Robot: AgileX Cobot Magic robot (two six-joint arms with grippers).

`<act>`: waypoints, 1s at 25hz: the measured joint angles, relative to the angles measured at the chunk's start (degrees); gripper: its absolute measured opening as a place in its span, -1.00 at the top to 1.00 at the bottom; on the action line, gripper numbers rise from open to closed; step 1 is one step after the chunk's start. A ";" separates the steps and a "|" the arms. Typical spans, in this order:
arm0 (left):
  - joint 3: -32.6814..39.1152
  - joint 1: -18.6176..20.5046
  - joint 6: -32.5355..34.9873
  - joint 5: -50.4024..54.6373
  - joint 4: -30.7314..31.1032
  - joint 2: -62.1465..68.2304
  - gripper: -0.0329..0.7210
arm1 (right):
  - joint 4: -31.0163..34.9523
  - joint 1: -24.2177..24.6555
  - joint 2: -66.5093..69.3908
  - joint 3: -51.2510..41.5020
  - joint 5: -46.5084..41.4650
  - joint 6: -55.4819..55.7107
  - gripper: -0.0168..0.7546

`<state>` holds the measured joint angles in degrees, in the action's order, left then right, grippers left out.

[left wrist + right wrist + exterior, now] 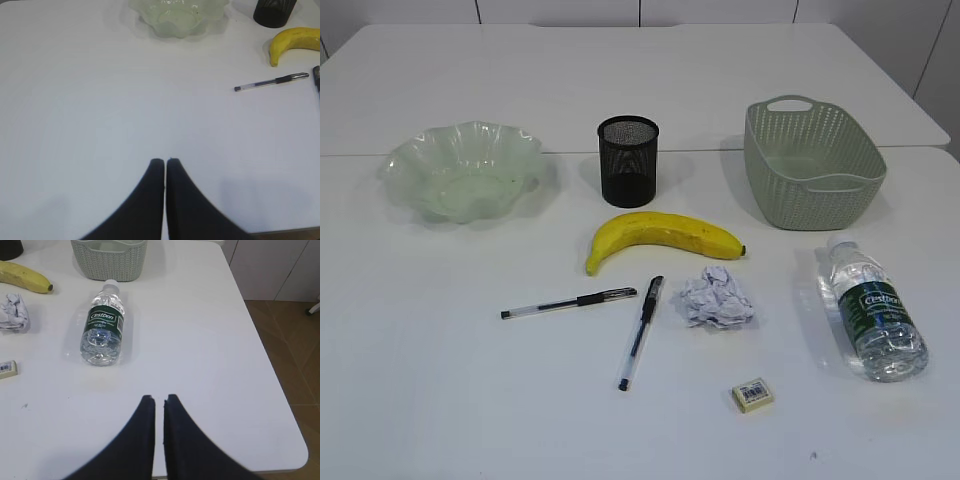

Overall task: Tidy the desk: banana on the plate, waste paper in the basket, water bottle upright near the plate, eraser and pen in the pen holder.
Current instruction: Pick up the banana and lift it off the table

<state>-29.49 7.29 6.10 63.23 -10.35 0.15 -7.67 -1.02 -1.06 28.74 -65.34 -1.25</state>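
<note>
Both my wrist views show floor past the desk (210,340) edge; only the exterior view shows the basket (812,165) whole. Both my arms hover high over bare desk. Ahead of my left gripper (165,162), fingers pressed together, empty, sits the plate (176,15). Ahead-left of my right gripper (159,399), nearly closed, empty, lies the water bottle (102,327).

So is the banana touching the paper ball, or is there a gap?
Apart. The exterior view shows bare white desk between the banana and the paper ball, which lies just below the banana's dark tip.
</note>
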 joint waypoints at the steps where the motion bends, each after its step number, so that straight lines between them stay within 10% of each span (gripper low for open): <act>1: 0.00 0.00 0.00 0.00 0.00 0.00 0.98 | 0.00 0.00 0.00 0.00 0.00 0.00 0.84; 25: 0.00 0.00 0.00 0.00 0.00 0.00 0.98 | 0.00 0.00 0.00 0.00 0.00 0.00 0.84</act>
<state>-29.49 7.29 6.10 63.23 -10.35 0.15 -7.67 -1.02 -1.06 28.74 -65.34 -1.25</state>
